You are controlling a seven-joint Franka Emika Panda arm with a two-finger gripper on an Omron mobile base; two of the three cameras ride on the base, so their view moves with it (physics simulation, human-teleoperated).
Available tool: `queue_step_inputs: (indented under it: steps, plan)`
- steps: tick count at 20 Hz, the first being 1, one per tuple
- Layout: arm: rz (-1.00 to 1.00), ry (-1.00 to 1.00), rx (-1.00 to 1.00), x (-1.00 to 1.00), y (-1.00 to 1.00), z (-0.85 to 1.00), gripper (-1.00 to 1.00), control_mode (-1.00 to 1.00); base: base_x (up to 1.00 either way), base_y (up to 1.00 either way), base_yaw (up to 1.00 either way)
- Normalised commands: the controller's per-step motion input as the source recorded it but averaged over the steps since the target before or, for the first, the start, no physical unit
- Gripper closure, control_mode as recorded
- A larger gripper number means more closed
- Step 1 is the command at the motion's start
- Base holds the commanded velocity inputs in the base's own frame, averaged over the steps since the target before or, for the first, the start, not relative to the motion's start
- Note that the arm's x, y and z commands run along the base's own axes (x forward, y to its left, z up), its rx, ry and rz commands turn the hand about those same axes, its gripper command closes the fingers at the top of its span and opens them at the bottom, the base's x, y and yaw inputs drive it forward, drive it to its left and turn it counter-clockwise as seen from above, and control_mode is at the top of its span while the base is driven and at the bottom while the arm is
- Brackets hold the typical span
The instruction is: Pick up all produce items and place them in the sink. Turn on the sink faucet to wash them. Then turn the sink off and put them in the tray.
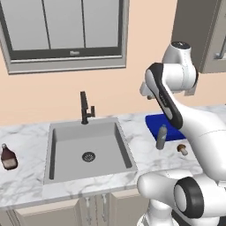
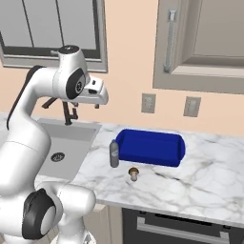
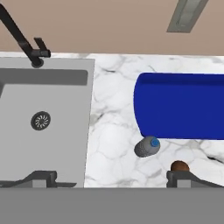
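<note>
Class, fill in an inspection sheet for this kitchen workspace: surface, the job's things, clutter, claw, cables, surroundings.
Surface: white marble counter.
Job's things: mushroom on the counter in front of the blue tray; sink holds no produce; faucet behind it, no water seen.
Clutter: grey bottle beside the tray; brown bottle left of the sink.
Claw: claw open, holding nothing.
Cables: nothing seen.
Surroundings: window, wall cabinet, two wall outlets.

Glossy white rounded arm (image 1: pixel 194 119) segments, dark grey joint rings and caps, black stripe along one link.
</note>
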Motion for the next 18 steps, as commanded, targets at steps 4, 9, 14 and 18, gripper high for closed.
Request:
queue_step_inputs:
  steps: [4,9,14,18]
  plan:
    - [0.00,0.00,0.00,0.00,0.00,0.00,-1.00,1.00,0.57,0.00,-0.05]
    - [0.00,0.00,0.00,0.00,0.00,0.00,-1.00,1.00,0.53,0.00,-0.10]
    - [0.00,0.00,0.00,0.00,0.00,0.00,-1.00,1.00,0.06,0.00,-0.02]
    - [0.00,0.00,0.00,0.00,0.00,0.00,-1.00,1.00,0.00,0.00,0.00]
